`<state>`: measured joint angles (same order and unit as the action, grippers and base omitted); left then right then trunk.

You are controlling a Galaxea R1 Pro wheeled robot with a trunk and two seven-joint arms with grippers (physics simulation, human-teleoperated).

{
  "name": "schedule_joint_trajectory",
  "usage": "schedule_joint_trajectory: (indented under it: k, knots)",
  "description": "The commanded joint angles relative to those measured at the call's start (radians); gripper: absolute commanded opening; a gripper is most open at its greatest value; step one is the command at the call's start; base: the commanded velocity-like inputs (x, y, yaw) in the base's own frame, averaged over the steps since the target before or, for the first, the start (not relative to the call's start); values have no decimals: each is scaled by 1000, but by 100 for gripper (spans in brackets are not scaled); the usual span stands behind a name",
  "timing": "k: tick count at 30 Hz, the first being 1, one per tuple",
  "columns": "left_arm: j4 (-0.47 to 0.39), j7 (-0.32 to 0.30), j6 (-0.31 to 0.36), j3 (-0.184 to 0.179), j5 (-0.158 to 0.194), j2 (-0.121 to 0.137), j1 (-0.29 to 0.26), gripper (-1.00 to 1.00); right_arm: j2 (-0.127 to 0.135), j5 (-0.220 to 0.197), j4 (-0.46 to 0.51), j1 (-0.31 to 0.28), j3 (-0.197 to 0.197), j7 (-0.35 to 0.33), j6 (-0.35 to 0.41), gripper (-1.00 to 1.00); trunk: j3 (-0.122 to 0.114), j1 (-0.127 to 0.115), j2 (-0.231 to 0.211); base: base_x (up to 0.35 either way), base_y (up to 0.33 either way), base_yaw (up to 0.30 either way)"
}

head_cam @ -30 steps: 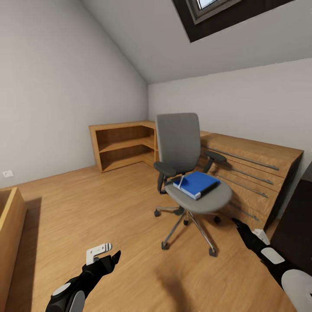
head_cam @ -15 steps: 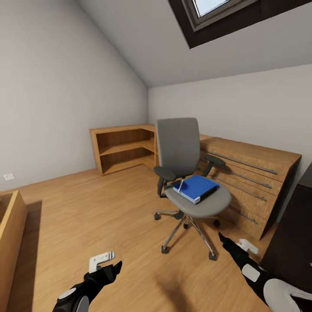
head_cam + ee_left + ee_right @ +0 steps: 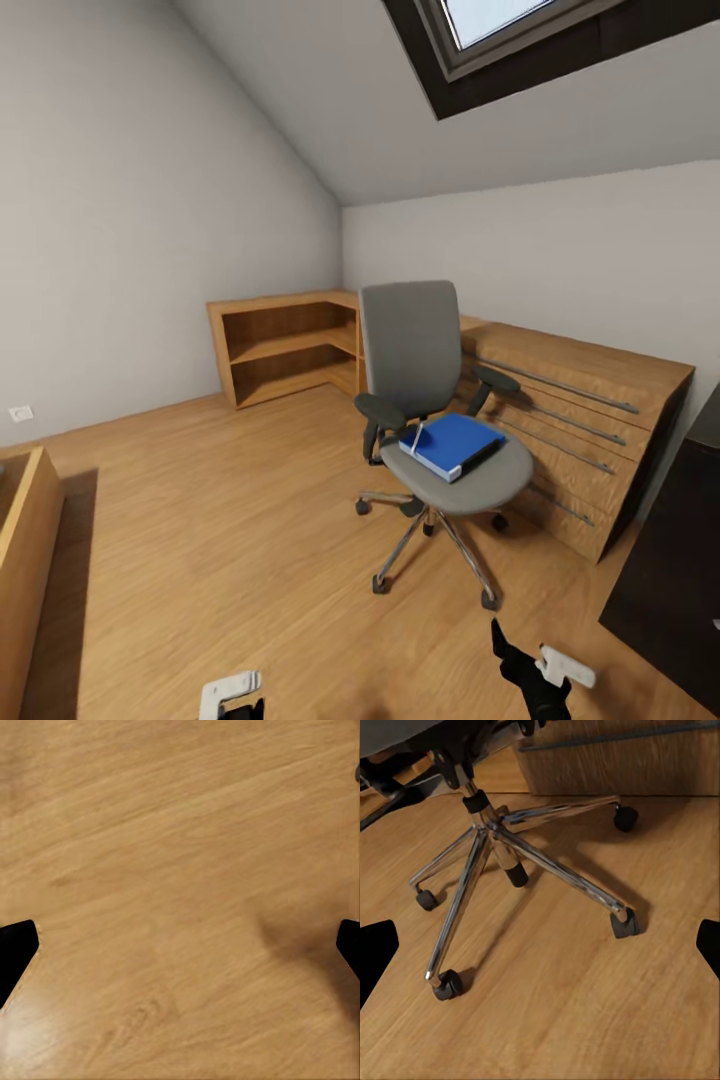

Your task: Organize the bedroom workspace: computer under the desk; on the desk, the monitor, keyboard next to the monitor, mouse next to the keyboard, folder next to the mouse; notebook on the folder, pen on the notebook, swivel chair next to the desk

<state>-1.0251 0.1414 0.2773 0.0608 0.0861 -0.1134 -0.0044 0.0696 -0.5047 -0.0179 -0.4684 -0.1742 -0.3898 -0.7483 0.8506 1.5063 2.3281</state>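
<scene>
The grey swivel chair stands on the wood floor in the middle of the head view, its back to the corner. On its seat lies the blue folder, with a thin pale pen at its left corner. At the bottom edge of that view, well short of the chair, are my left gripper and my right gripper. In the left wrist view my left gripper is open over bare floor. My right gripper is open too, facing the chair's chrome base and castors.
Low wooden shelving fills the far corner. A wooden drawer chest with metal rails runs behind the chair. A black unit, apparently part of the desk, stands at the right edge. A wooden box edge is at the left. A skylight is overhead.
The head view has tilted upward, showing more skylight. Both arms have dropped to the bottom edge of the picture. The chair and the folder have not moved.
</scene>
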Motion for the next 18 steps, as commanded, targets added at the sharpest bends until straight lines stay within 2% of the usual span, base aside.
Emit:
schedule_joint_trajectory:
  k: [1, 2, 5, 9, 18]
  knots:
    - [6, 16, -16, 1, 9, 0, 0, 100, 0, -1, -2, 0, -8, -9, -2, 100, -2, -4, -7, 0, 0, 0]
    - [21, 36, -54, 0, 10, 0, -1, 100, 0, -1, -2, 2, -8, -8, -3, 100, -5, -8, -14, 0, 0, 0]
    - [46, 56, -107, 0, 10, 0, -1, 100, 0, -1, -2, 4, -8, -8, -4, 100, -15, -19, -35, 0, 0, -39]
    - [83, 73, -190, 0, 9, 3, -1, 100, 0, -1, -1, 6, -8, -8, -5, 100, -27, -35, -63, 0, 0, -174]
    - [100, 78, -232, -2, 9, 4, -1, 100, 3, -1, -1, 7, -8, -7, -8, 100, -55, -69, -126, -2, 0, -246]
